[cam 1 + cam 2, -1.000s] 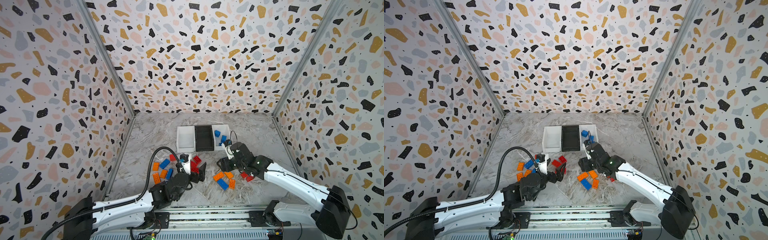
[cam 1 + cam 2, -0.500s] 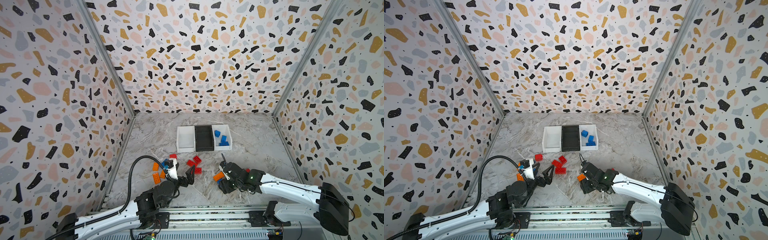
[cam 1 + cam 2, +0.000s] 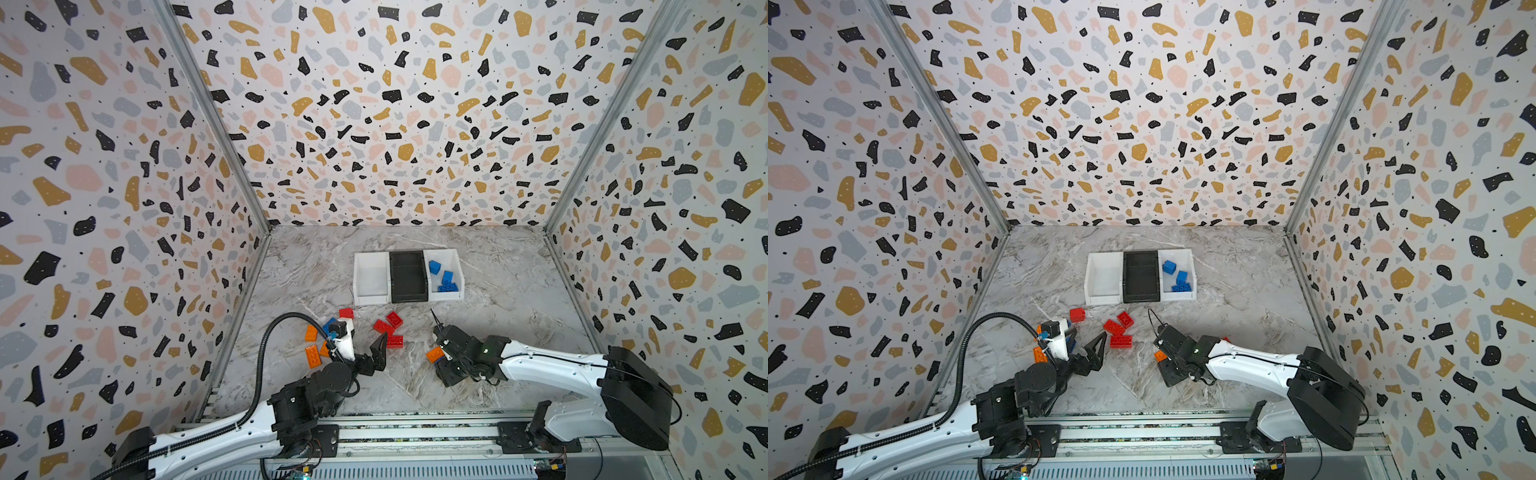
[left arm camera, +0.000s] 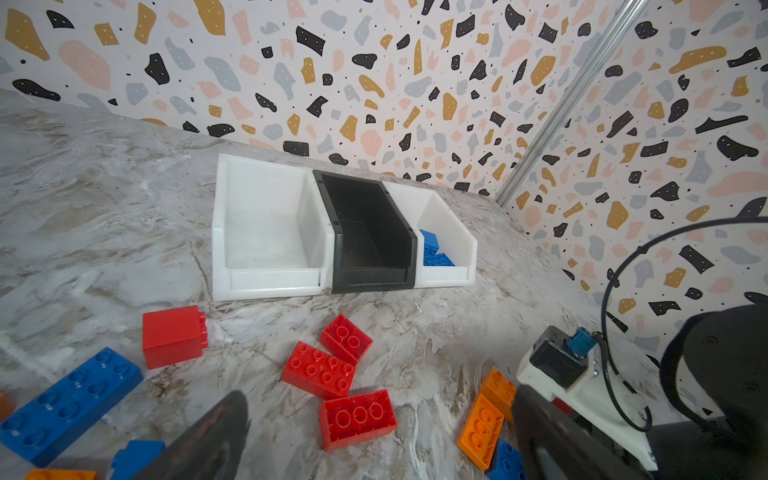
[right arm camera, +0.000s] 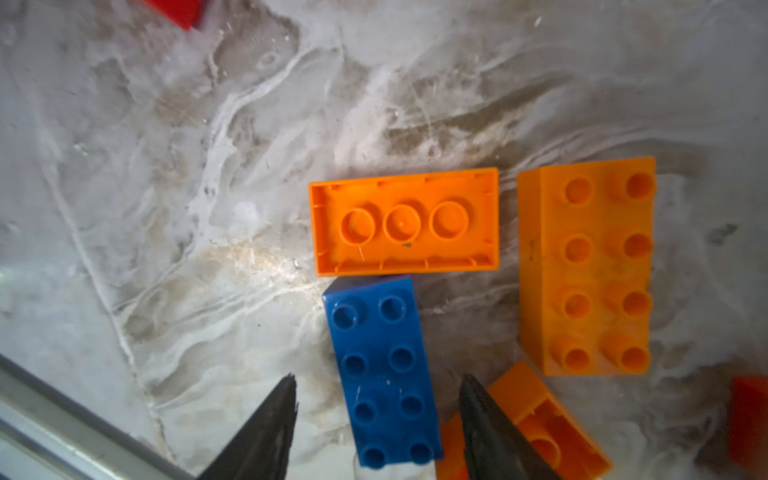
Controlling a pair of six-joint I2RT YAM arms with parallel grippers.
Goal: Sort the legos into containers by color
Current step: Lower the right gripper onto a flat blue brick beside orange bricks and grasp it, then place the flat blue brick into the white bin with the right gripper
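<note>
The legos (image 5: 384, 365) are smooth, glossy plastic. The surface (image 5: 145, 187) looks like scuffed marble. The 3 containers (image 4: 266, 286) are matt plastic.

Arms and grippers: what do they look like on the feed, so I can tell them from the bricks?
The left arm and right arm have white links with black joints. The left gripper and right gripper each end in two black pointed fingers. A ribbed black cable loops from the left arm.

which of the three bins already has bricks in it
The white bin right of the black bin: it holds blue bricks; the other two show none.
</note>
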